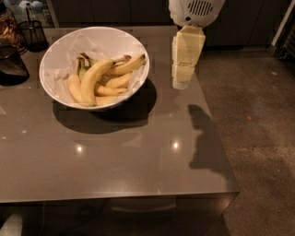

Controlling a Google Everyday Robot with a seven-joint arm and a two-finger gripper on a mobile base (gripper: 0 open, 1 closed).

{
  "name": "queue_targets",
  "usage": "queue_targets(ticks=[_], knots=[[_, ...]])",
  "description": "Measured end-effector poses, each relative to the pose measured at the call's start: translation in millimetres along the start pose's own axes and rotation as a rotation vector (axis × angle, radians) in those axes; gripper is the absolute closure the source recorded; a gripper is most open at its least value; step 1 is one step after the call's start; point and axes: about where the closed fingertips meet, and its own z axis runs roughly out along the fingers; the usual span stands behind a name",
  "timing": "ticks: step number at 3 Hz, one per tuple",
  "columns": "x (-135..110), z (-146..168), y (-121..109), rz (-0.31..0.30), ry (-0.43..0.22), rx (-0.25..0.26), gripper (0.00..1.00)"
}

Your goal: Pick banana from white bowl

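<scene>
Cream-coloured, blocky two-finger gripper [181,82] hanging tip-down beneath a rounded white wrist housing [193,11], over the far right part of the glossy grey-brown tabletop [115,170]. Just right of the large, round, shallow white bowl [55,55], apart from its rim and higher than it. Carrying nothing, by the look of it; open or closed, impossible to tell. Inside the bowl, a small pile of yellow fruit, and lying over it left of centre the long, thick, strongly curved yellow banana [94,76]. Brownish end up toward the far right, other end down at the near left. Long axis thus diagonal, near-left to far-right (the upper end aimed loosely at the gripper). Banana to the left of the gripper and below it, with the bowl's right wall and a slimmer yellow banana [126,67] between the two. Judged an approach stage, nothing grasped yet. Likely next: leftward across the rim, then down onto the banana's middle, closing across its width rather than along the curve. Some risk of snagging the fruit pressed against it.
</scene>
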Motion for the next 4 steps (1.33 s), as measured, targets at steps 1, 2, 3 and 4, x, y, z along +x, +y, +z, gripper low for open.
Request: queue_targets(ticks=[1,2,3,4], knots=[[-8,-1,-5,-0.026,-0.027,0.042,0.0],[-50,12,-23,-0.163,-0.051,0.063,0.0],[-94,38,-38,-0.311,-0.048,0.033,0.0],[-128,64,-50,-0.44,-0.015,0.005,0.0]])
